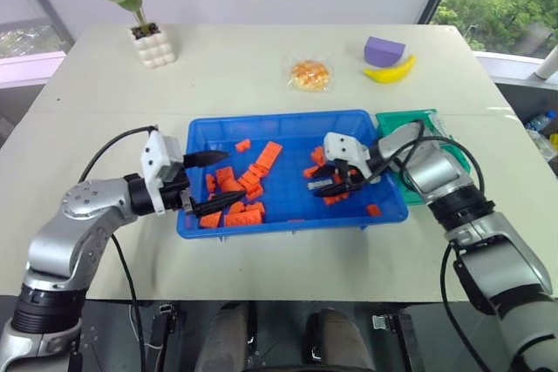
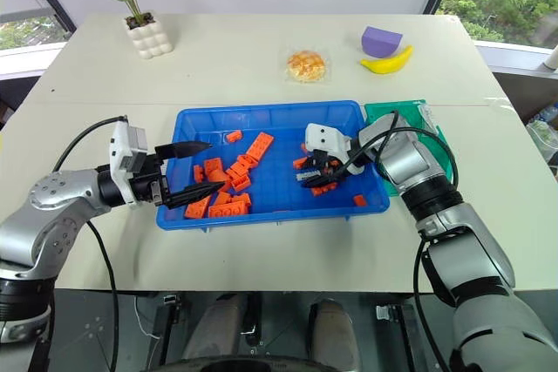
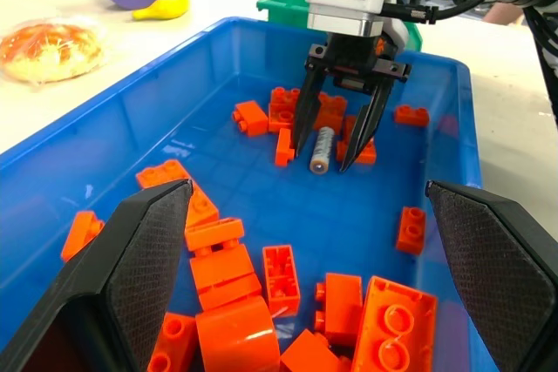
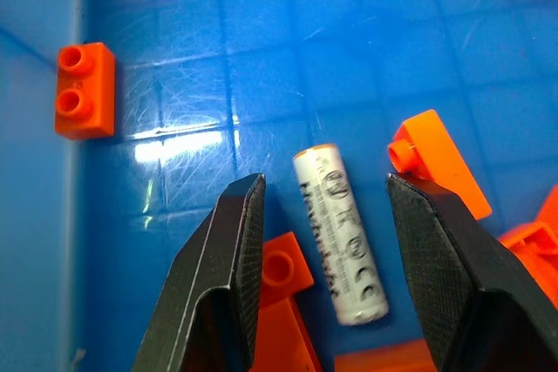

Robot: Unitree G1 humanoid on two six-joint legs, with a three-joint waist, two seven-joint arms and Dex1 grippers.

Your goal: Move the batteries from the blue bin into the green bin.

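A silver-grey battery (image 4: 340,237) lies flat on the floor of the blue bin (image 1: 288,117), in its right half among orange bricks. My right gripper (image 3: 323,160) points down over it, open, with one finger (image 4: 222,276) on each side of the battery and not touching it. At the bin's left end my left gripper (image 1: 235,176) stands open and level above a pile of bricks, holding nothing. The green bin (image 1: 408,119) sits against the blue bin's right side, partly hidden behind my right arm.
Orange toy bricks (image 1: 248,182) are scattered across the blue bin, thickest at its left. At the table's far side stand a potted plant (image 1: 153,43), a wrapped bun (image 1: 309,74), a purple block (image 1: 384,50) and a banana (image 1: 391,71).
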